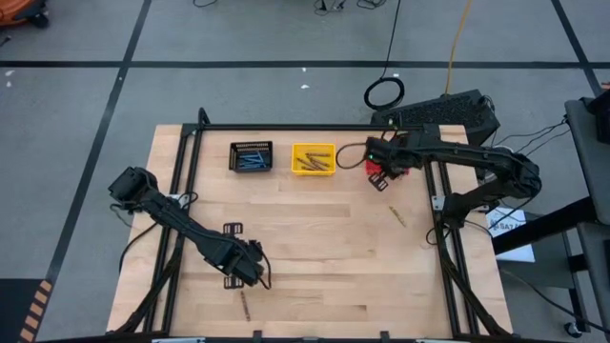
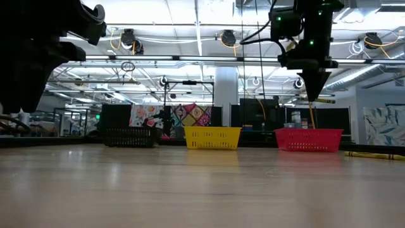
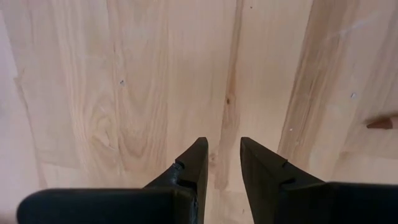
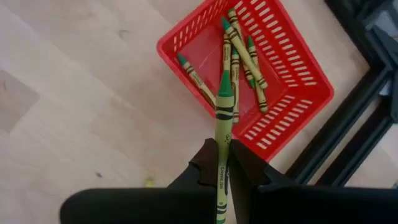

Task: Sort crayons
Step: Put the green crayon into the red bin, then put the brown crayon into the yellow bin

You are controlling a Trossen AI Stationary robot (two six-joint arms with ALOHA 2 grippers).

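Table: pale wooden top [image 1: 324, 248] with three small bins in a row along its far side
Black bin: [image 1: 252, 156] leftmost of the row, blue crayons [image 1: 251, 161] lying inside
Yellow bin: [image 1: 313, 159] just beside the black one, brown crayons [image 1: 311, 162] inside
Red bin: [image 4: 273, 93] rightmost of the row, several green crayons [image 4: 239, 53] lying crosswise on its floor
Right gripper: [image 4: 225, 163] raised over the near rim of the red bin, fingers pressed together on a green crayon [image 4: 223, 130] that points toward the bin
Left gripper: [image 3: 222, 163] low over bare wood at the near left of the table, fingers a little apart with nothing between them
Loose crayons: a brown one [image 1: 244, 304] near the front edge, close to the left gripper; a yellow-olive one [image 1: 396, 216] on the right side, nearer than the red bin
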